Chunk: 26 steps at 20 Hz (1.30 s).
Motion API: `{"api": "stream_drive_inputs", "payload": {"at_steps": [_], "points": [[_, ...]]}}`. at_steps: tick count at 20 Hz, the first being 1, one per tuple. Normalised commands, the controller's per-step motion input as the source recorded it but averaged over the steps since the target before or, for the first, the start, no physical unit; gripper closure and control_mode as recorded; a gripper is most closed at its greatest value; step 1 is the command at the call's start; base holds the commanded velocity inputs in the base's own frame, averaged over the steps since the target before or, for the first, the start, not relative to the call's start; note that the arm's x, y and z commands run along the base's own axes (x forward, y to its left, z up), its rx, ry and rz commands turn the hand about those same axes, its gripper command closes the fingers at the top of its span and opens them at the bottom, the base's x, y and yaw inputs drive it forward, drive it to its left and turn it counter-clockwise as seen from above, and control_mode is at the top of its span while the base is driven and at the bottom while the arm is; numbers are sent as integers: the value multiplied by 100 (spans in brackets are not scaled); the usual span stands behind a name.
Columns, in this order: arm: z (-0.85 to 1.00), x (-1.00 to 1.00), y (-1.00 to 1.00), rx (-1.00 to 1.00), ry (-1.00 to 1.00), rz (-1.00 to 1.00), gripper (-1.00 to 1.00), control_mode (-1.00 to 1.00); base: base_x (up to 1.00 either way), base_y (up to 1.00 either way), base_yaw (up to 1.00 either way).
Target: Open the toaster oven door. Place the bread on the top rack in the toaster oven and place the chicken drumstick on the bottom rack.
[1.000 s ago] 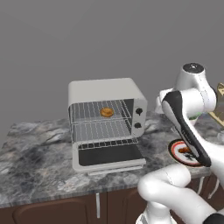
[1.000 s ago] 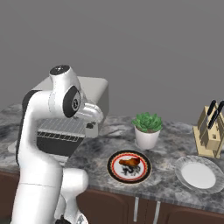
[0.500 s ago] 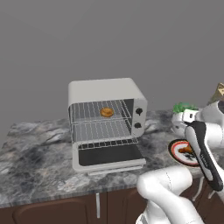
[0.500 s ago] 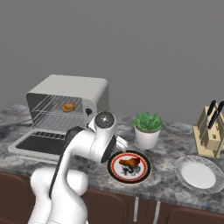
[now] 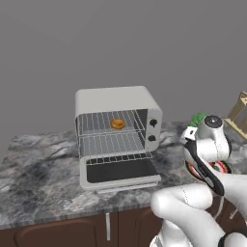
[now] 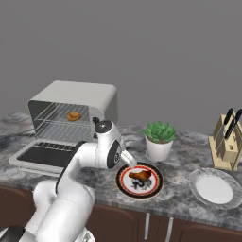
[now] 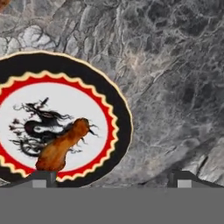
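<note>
While the grey marble counter (image 6: 189,142) carries everything, you see the toaster oven (image 5: 117,135) with its door (image 5: 120,172) dropped flat. Your bread (image 5: 117,124) sits on the top rack (image 5: 96,123); the bottom rack (image 5: 112,144) is bare. Your chicken drumstick (image 7: 63,144) lies on the patterned plate (image 7: 118,109), and your gripper (image 7: 113,177) hovers above it, jaws spread wide, holding nothing.

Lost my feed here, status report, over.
Gripper open, empty, above marble counter. Brown chicken drumstick on black-and-red rimmed plate, ungrasped. Golden bread on top rack; grey toaster oven door open. Nothing blocking.
</note>
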Motion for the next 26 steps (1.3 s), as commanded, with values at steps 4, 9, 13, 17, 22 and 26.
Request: {"api": "stream_drive_inputs", "payload": {"at_steps": [4,9,13,17,22,26], "points": [[0,48,-56,-1,63,-22,-100,-100,0,0,0],[-13,20,-68,3,43,-8,-100,-100,0,0,0],[-51,0,-79,14,26,0,-100,-100,0,0,0],[-66,-10,-47,22,12,0,-100,-100,0,0,0],[-28,-9,6,20,0,0,-100,-100,0,0,0],[-23,-19,-7,13,0,0,-100,-100,0,0,0]]}}
